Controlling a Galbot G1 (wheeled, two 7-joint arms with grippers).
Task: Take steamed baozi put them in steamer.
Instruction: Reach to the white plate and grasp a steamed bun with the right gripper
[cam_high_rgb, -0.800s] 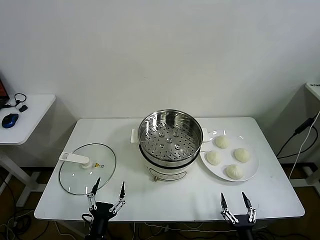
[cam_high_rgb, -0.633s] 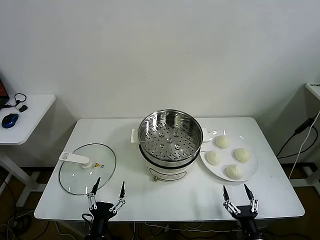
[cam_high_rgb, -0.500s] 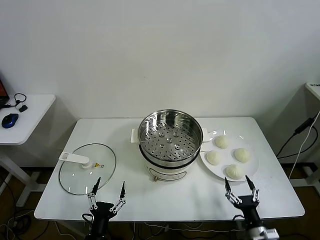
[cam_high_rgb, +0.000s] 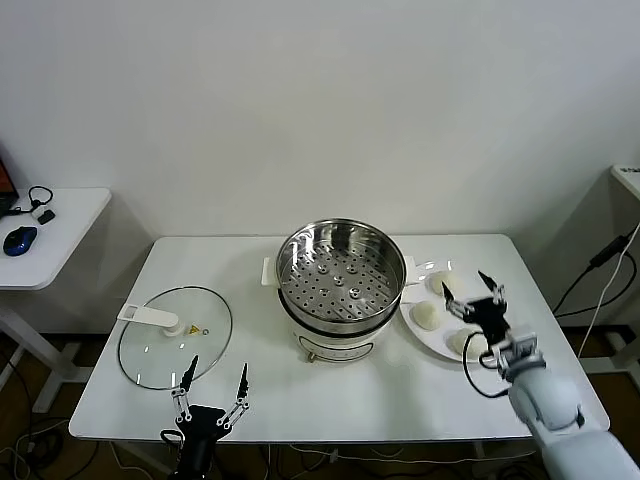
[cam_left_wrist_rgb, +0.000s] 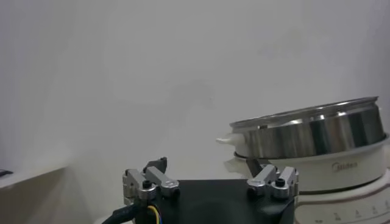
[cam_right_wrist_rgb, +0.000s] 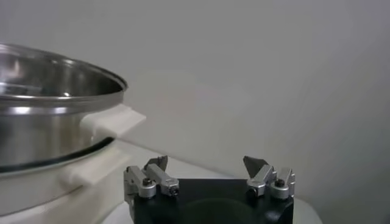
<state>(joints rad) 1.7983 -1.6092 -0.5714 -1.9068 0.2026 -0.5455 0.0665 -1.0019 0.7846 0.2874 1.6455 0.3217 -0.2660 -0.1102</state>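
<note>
The steamer (cam_high_rgb: 337, 275) stands open in the middle of the white table, its perforated tray bare. To its right a white plate (cam_high_rgb: 438, 345) holds the baozi: one at the back (cam_high_rgb: 440, 282), one near the steamer (cam_high_rgb: 427, 316), one at the front (cam_high_rgb: 461, 343) partly behind my arm; the fourth is hidden behind the gripper. My right gripper (cam_high_rgb: 463, 284) is open and empty above the plate. In its wrist view (cam_right_wrist_rgb: 206, 161) the steamer's wall and white handle (cam_right_wrist_rgb: 113, 122) show, and no baozi. My left gripper (cam_high_rgb: 214, 378) is open and empty at the table's front edge; its wrist view (cam_left_wrist_rgb: 207, 164) shows the steamer (cam_left_wrist_rgb: 311, 131).
A round glass lid (cam_high_rgb: 175, 337) with a white handle lies on the table's left part. A side table at the far left holds a blue mouse (cam_high_rgb: 20, 240). A black cable (cam_high_rgb: 600, 262) hangs at the far right.
My right gripper has risen from the table's front edge and moved forward over the plate, now covering one baozi. The left gripper has not moved.
</note>
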